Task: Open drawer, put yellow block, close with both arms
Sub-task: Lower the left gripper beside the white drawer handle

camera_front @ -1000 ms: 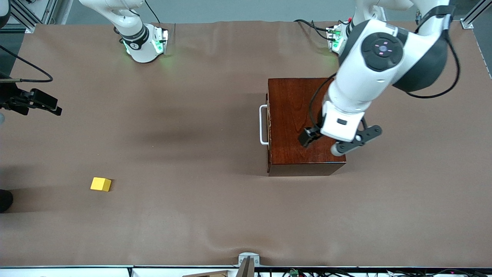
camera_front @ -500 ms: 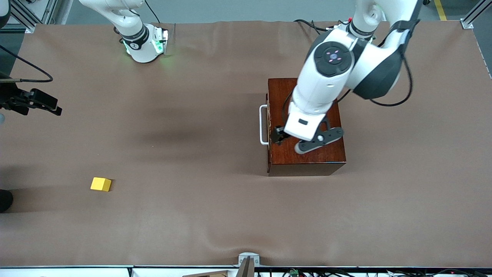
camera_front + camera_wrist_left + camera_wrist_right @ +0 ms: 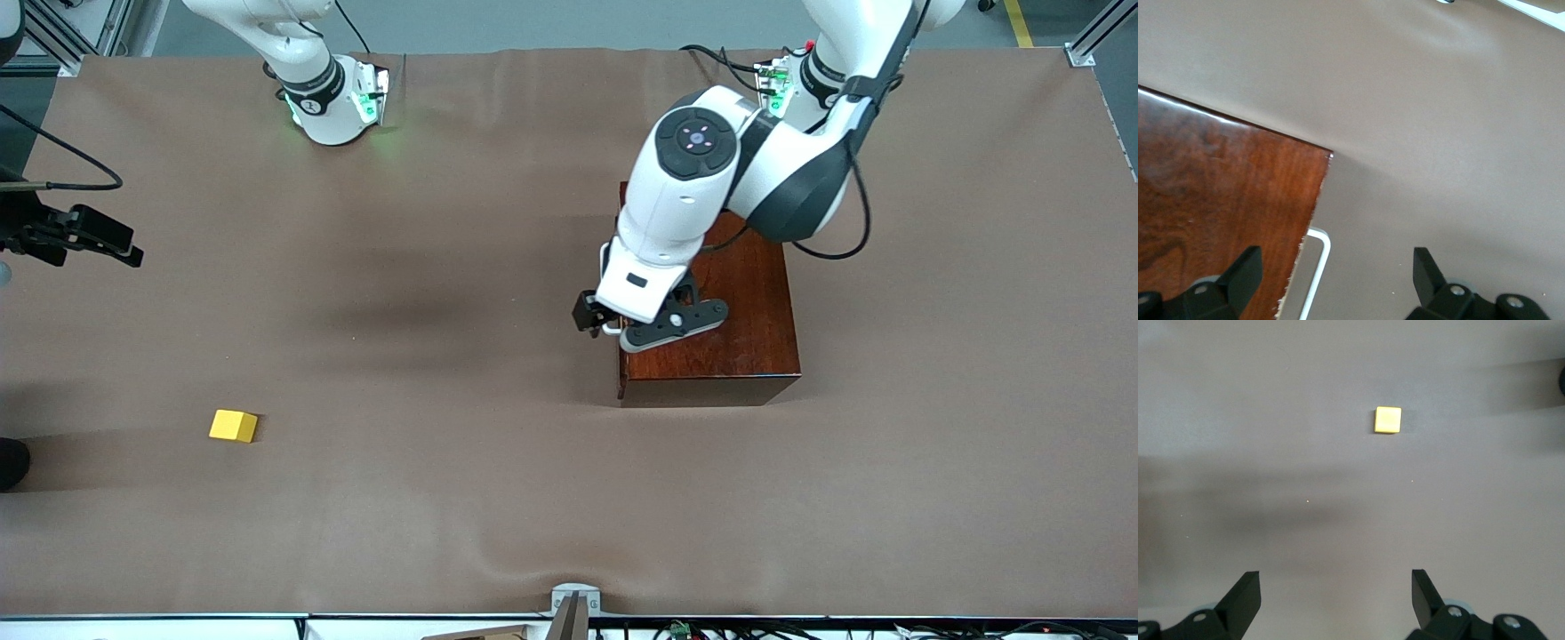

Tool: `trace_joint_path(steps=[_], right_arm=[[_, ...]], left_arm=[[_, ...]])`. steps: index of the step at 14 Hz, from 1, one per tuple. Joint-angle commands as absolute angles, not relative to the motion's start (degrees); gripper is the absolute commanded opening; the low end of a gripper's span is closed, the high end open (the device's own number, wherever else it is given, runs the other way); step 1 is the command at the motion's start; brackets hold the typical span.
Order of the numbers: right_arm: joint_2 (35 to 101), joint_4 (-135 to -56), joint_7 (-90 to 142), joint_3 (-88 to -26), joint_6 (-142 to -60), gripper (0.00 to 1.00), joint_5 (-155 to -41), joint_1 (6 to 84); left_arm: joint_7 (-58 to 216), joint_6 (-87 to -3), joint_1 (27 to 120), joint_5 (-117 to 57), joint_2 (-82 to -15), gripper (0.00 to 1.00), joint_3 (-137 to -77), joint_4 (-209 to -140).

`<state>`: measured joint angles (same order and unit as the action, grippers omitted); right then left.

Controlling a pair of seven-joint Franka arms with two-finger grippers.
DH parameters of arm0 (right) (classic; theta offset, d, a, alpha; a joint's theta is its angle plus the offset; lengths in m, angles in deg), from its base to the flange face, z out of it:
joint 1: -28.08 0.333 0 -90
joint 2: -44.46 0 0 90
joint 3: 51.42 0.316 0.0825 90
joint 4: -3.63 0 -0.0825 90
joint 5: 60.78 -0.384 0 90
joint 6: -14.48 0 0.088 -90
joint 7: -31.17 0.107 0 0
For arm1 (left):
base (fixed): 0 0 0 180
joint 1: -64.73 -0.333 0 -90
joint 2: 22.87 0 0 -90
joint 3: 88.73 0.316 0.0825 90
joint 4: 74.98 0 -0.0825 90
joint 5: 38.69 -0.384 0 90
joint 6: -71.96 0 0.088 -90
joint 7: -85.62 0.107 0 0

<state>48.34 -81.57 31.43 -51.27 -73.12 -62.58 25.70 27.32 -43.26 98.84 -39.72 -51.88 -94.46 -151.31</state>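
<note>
Since the earlier frame we note the left gripper (image 3: pixel 597 322), jaws spread and empty, has travelled from over the glossy red-brown wooden box (image 3: pixel 738 347) to the closed drawer's white U-shaped handle (image 3: pixel 1315 270), whose long axis runs twelve-to-six in the front view between the fingers (image 3: pixel 1245 270), while the small bright yellow cube (image 3: pixel 233 426) lies toward the right arm's end of the table under the open, waiting right gripper (image 3: pixel 1336 603).

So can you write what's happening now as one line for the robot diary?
stage: reaching for handle | left gripper: open, over drawer handle | drawer: shut | yellow block: on table | right gripper: open, waiting
</note>
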Motion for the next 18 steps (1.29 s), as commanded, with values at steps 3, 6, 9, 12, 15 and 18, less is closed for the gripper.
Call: trace_joint_path(steps=[3,6,9,12,15,18], right_arm=[[47.80,-81.88,31.35,-51.25,-73.06,1.00,-62.18,25.79],[47.80,-81.88,31.26,-51.25,-72.98,1.00,-62.18,25.79],[47.80,-81.88,31.26,-51.25,-72.98,1.00,-62.18,25.79],[47.80,-81.88,31.35,-51.25,-72.98,1.00,-62.18,25.79],[47.80,-81.88,31.34,-51.25,-72.89,1.00,-62.27,25.79],[47.80,-81.88,31.26,-51.25,-72.89,1.00,-62.27,25.79]], left_arm=[[26.21,-44.49,102.69,-41.24,-53.98,1.00,-92.08,-149.34],[26.30,-44.41,106.91,-43.95,-54.94,1.00,-88.91,-149.42],[26.12,-43.71,108.94,-47.92,-56.26,1.00,-88.82,-149.42],[26.03,-43.71,110.52,-48.18,-57.84,1.00,-88.56,-149.42],[26.12,-43.71,111.84,-49.32,-58.72,1.00,-87.50,-149.42],[26.12,-43.71,112.99,-50.91,-60.04,1.00,-87.50,-149.42]])
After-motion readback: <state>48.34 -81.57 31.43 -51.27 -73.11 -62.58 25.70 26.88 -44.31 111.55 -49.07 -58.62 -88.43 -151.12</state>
